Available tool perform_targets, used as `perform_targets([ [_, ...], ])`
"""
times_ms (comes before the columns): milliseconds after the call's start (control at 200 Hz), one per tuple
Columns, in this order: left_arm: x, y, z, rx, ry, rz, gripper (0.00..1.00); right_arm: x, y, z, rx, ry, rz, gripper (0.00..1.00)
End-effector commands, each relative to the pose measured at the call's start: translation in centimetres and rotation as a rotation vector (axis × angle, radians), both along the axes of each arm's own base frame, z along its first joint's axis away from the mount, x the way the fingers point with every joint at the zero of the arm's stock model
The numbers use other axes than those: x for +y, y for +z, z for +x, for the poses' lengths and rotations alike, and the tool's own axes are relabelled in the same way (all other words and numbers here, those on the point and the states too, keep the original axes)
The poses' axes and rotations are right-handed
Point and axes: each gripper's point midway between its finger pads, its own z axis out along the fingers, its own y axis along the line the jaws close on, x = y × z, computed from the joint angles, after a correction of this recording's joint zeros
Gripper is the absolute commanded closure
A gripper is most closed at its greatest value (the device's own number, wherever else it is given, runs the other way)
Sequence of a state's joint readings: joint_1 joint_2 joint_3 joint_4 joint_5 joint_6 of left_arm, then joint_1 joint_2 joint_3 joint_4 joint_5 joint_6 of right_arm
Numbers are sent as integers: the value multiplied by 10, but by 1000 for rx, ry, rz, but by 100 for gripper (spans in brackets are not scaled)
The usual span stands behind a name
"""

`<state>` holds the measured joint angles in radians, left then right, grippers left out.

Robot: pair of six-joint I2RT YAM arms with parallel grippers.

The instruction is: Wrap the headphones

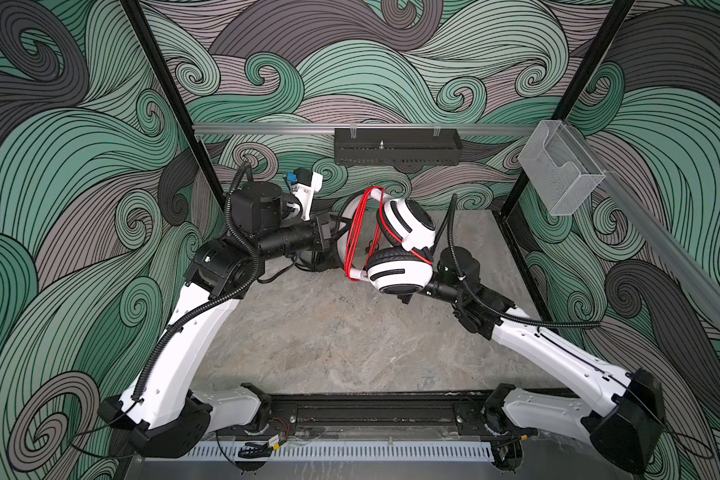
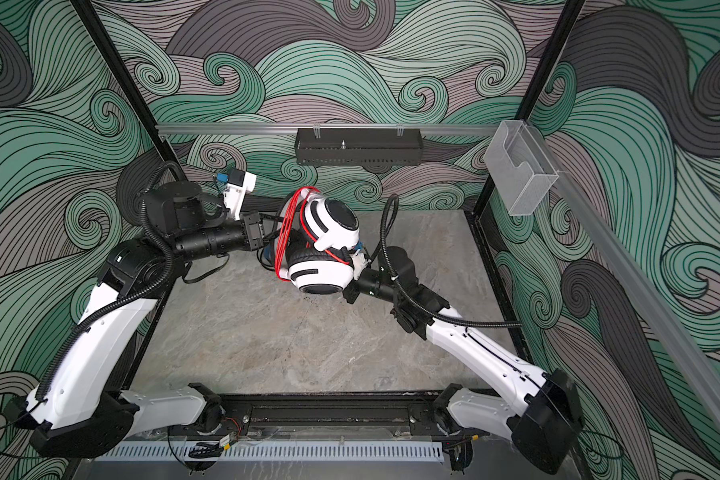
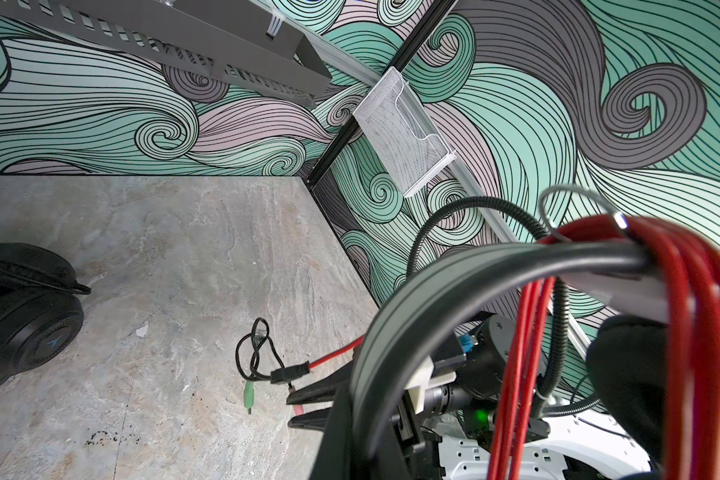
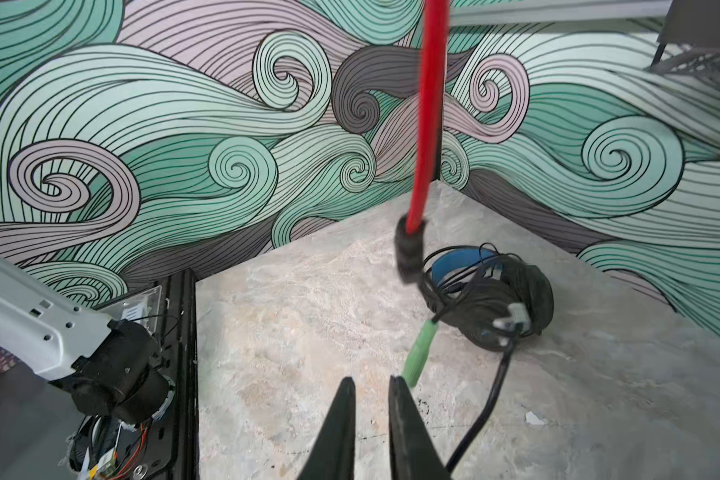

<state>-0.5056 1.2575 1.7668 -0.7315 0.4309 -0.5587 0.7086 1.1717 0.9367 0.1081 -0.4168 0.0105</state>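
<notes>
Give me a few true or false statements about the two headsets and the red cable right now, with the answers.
1. The red cable is looped several times around the headband of the white-and-black headset. True.
2. The all-black headset lies on the table. True.
3. The white-and-black headset lies flat on the table. False: the left gripper holds it up by the headband.
4. The red cable ends in a blue plug. False: its end carries a green plug and a pink plug.
</notes>
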Motion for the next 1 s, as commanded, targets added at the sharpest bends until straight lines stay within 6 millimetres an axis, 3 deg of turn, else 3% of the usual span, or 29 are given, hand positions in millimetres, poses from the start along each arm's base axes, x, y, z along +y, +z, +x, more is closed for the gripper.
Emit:
perform_targets([
  [0,-3,40,-8,-80,-23,-95,100,4,0,-8,8,40,23,77],
  [175,-1,38,-9,-79,-19,-92,100,-4,12,-7,-27,-10,30,53],
  [365,0,38,-12,-80,-22,-91,100,-30,19,-8,-72,-116,13,48],
  [570,1,37,-12,-76,-20,-93,100,-43,27,-15,-112,-139,-7,43],
  [670,1,36,-13,-74,-19,-94,100,-41,26,-11,-114,-148,-24,36],
  [996,0,33,-13,-62,-20,-98,100,-21,36,9,-135,-156,-50,35],
])
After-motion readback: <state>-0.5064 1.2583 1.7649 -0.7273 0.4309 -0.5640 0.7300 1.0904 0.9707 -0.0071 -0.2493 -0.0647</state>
